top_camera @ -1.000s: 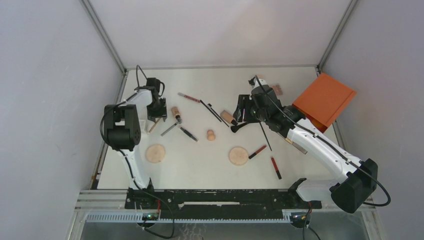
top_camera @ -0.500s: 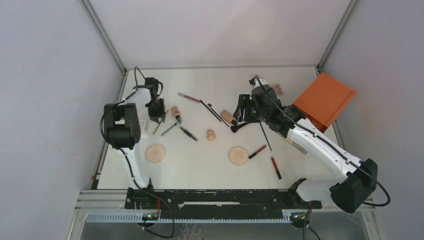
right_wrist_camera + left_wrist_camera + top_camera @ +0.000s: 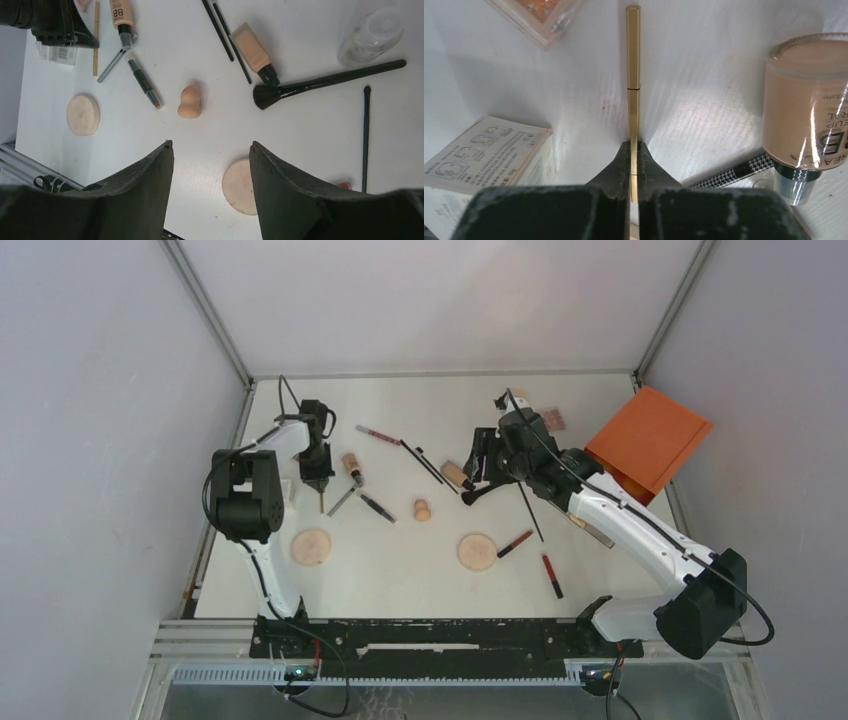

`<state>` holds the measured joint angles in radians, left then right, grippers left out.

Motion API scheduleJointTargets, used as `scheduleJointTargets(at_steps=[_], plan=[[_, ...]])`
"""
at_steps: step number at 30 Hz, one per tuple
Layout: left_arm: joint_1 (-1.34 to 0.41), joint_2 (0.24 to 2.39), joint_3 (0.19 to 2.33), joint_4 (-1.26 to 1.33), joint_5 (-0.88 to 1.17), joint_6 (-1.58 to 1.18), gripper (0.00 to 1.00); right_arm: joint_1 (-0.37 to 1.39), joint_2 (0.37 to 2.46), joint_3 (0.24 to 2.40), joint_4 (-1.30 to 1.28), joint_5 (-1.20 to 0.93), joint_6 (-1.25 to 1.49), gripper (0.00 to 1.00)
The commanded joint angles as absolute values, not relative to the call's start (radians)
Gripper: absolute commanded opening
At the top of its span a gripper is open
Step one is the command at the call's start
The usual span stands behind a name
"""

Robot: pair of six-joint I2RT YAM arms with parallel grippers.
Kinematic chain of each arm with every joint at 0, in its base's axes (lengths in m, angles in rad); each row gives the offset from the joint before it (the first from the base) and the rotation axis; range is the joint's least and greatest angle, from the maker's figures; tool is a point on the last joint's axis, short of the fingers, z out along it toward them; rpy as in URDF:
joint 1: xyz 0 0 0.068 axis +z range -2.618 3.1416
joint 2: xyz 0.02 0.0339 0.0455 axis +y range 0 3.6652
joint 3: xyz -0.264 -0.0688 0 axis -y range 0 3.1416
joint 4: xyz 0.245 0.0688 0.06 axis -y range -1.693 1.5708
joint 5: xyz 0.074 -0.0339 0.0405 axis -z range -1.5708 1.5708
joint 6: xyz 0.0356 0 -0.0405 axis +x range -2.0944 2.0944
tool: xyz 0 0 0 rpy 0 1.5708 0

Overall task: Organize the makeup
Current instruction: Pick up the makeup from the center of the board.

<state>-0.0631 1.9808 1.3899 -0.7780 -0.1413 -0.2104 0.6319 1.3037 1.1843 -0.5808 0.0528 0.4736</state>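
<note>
My left gripper (image 3: 634,145) is shut on a thin gold pencil (image 3: 633,60) that points away from it, low over the table. From above, the gripper (image 3: 318,478) is at the far left with the pencil (image 3: 321,503) sticking out toward the near side. A peach bottle with a black cap (image 3: 806,100) lies just right of it. My right gripper (image 3: 211,145) is open and empty, held high over a tan disc (image 3: 240,187). A beige sponge (image 3: 189,101), a second peach bottle (image 3: 252,50) and a black brush (image 3: 325,82) lie ahead of it.
The orange-topped box (image 3: 648,443) stands at the far right. A white printed carton (image 3: 484,150) and a small palette (image 3: 536,12) lie left of the gold pencil. A second tan disc (image 3: 311,546), red pencils (image 3: 552,575) and a clear bottle (image 3: 370,35) are scattered about.
My left gripper has turned and shifted slightly right, swinging the gold pencil from a slant to pointing straight toward the near edge. My right gripper has edged a little left.
</note>
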Motion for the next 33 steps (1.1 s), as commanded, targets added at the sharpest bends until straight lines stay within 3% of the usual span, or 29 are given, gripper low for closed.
scheduleJointTargets(at_steps=[1, 11, 20, 27, 33], plan=[[-0.092, 1.895, 1.386, -0.755, -0.202, -0.215, 0.02, 0.619, 1.249, 1.184, -0.571, 0.097, 0.48, 0.65], [-0.112, 1.628, 1.338, -0.744, -0.073, -0.231, 0.0, 0.58, 1.177, 1.121, -0.54, 0.081, 0.515, 0.65], [-0.203, 1.337, 1.224, -0.571, 0.411, -0.362, 0.0, 0.56, 1.153, 1.121, -0.365, -0.14, 0.603, 0.68], [-0.378, 1.294, 1.2, -0.403, 0.559, -0.499, 0.0, 0.579, 1.258, 1.123, -0.141, -0.274, 0.744, 0.67], [-0.476, 1.333, 1.208, -0.301, 0.61, -0.587, 0.0, 0.641, 1.276, 1.121, -0.099, -0.186, 0.718, 0.7]])
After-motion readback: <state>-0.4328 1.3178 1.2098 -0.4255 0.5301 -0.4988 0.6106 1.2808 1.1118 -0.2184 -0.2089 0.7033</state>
